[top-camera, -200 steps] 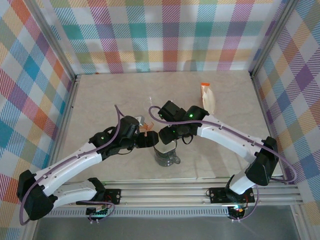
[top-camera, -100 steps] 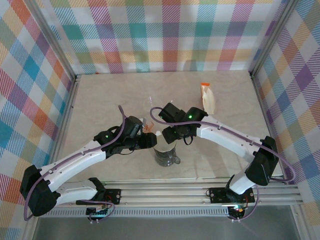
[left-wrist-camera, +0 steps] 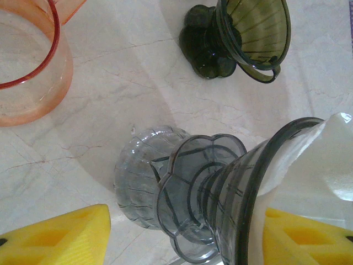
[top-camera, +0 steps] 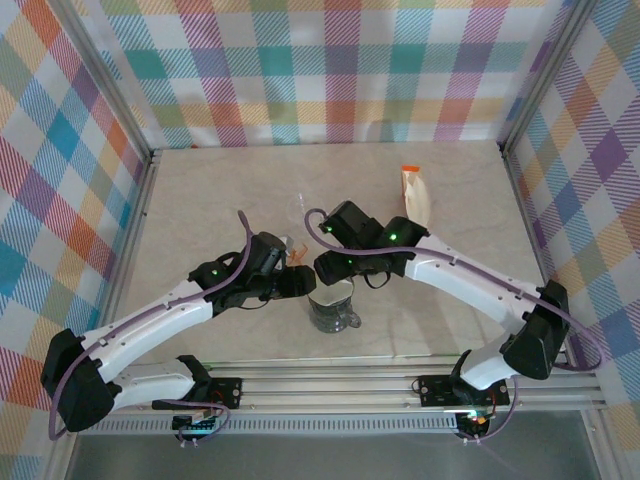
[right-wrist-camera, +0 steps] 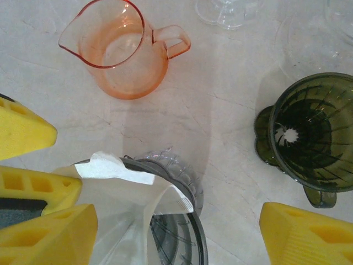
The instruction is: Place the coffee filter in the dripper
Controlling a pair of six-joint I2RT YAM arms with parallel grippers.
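I see both arms meeting over the grey dripper (top-camera: 335, 312), which stands near the middle of the desk's (top-camera: 200, 200) near edge. The coffee filter (right-wrist-camera: 129, 193) sits inside that dripper's mouth, leaning to one side, with its white upper edge rising above the rim. The left jaws are released. From the left wrist, one yellow pad (left-wrist-camera: 55, 237) hangs free over bare desk, and the other is just behind the filter and the dripper's rim, so both lie between the two. The right jaws are spread wide as well and clasp nothing. One pad (right-wrist-camera: 47, 234) is just beside the paper and the other (right-wrist-camera: 303, 234) is well apart from it. Farther from the near edge stand an orange pitcher (right-wrist-camera: 121, 52), a dark green dripper (right-wrist-camera: 314, 132) and a clear glass (right-wrist-camera: 226, 10). A pale packet (top-camera: 415, 195) with an orange top lies toward the far right corner.
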